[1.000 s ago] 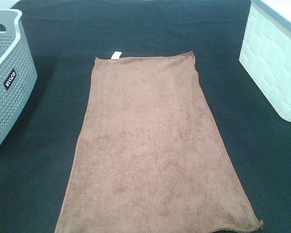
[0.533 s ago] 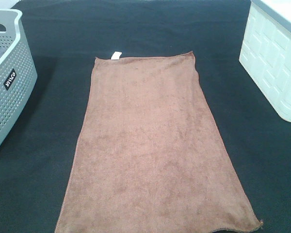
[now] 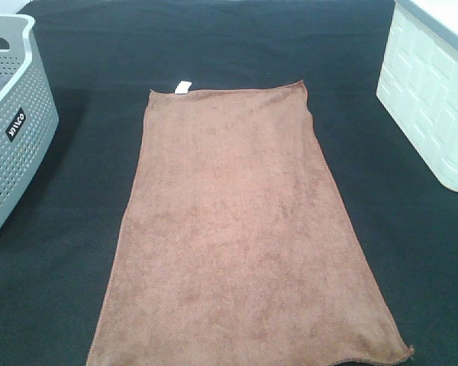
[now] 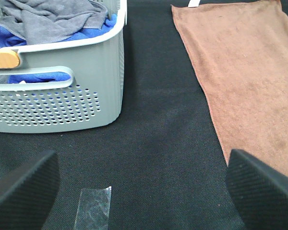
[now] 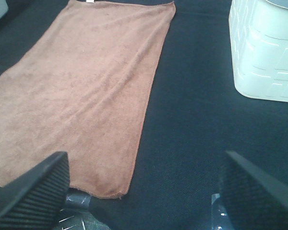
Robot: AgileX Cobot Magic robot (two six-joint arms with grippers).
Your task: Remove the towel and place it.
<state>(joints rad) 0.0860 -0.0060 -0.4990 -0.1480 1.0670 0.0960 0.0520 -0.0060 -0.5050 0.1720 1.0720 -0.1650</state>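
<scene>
The brown towel (image 3: 237, 229) lies flat and spread out on the black table cloth (image 3: 214, 46), its small white tag (image 3: 182, 86) at the far left corner. It also shows in the left wrist view (image 4: 249, 72) and the right wrist view (image 5: 81, 91). Neither arm shows in the exterior high view. My left gripper (image 4: 144, 187) is open and empty above the black cloth, between the grey basket and the towel's left edge. My right gripper (image 5: 144, 187) is open and empty above the cloth just off the towel's near right corner.
A grey perforated laundry basket (image 3: 15, 145) stands at the left, holding grey and blue cloths (image 4: 53, 19). A white ribbed bin (image 3: 431, 99) stands at the right (image 5: 264, 52). A strip of clear tape (image 4: 92, 208) lies on the cloth near my left gripper.
</scene>
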